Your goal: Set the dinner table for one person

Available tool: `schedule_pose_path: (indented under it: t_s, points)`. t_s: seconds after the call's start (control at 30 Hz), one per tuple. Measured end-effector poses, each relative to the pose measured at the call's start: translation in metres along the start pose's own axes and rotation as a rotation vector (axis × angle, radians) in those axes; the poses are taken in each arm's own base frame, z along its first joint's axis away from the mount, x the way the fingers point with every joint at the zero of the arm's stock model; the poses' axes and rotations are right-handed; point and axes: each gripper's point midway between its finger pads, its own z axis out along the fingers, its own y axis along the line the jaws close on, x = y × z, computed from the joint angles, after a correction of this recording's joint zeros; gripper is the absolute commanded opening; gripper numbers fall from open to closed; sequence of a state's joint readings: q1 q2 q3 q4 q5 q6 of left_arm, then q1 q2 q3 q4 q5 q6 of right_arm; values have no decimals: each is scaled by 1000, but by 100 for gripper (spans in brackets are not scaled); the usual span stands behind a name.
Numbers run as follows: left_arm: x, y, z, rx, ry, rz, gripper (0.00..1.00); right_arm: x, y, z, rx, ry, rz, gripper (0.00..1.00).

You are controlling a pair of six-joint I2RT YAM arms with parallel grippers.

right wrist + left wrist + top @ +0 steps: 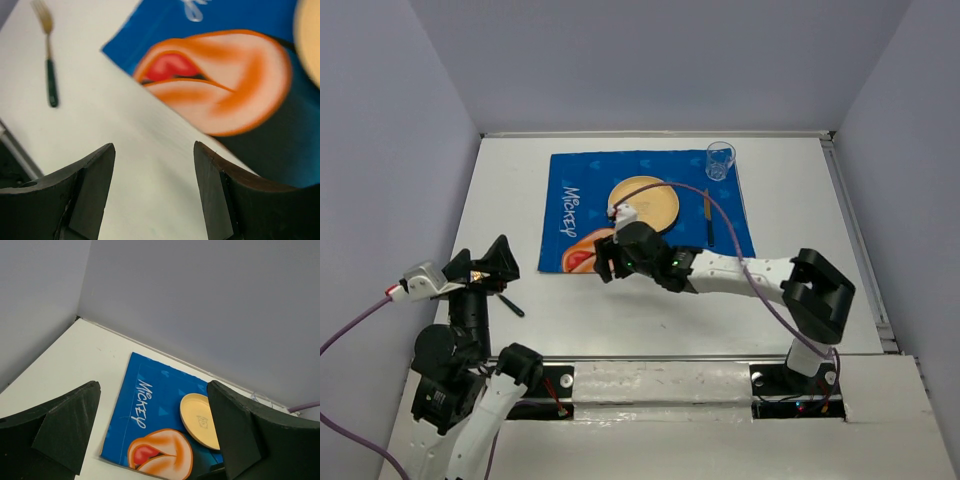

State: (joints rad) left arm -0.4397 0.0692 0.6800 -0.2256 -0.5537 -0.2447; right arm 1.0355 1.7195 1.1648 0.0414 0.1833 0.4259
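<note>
Left tool (152, 410) spread wide, empty; right tool (154, 167) spread, empty, over surface (95, 110) at blue mat (240, 22) edge.

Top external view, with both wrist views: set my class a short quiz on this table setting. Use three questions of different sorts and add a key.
1. True or false: the knife lies on the blue mat, to the right of the plate.
2. Where does the fork lie? A: on the plate. B: on the bare table, near the left gripper. C: on the mat beside the knife.
3. Fill in: the right gripper hangs over the mat's near-left corner, its jaws ____ and with nothing between them.

Key: 1 true; 2 B; 3 open.
</note>
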Motion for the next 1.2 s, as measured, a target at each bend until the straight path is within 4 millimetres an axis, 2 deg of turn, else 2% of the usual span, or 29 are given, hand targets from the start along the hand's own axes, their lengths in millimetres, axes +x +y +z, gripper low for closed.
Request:
schedule_pose_path:
  t_s: [0.17,0.27,0.4,0.53,0.73,0.83,1.03,1.2]
  points:
    - [-6,-1,-1,3,-11,-8,99,18,82,32,-145,36,-85,68]
    - [-12,-2,-2,7,-24,-17,99,33,115,42,-216,62,-125,68]
    - [-12,-2,-2,7,-24,-19,99,43,146,55,-285,78,-165,68]
    - [-24,-5,-6,20,-38,-37,99,52,165,66,-329,90,-191,68]
    - [-91,-18,-26,90,-162,-150,99,64,183,82,-376,105,-218,68]
    - [-106,-20,-32,103,-190,-177,99,71,185,91,-374,120,-234,68]
    - [-104,-21,-33,111,-179,-183,99,80,196,110,-363,123,-282,71]
    - [-102,-22,-33,118,-174,-183,99,96,206,122,-369,143,-332,77]
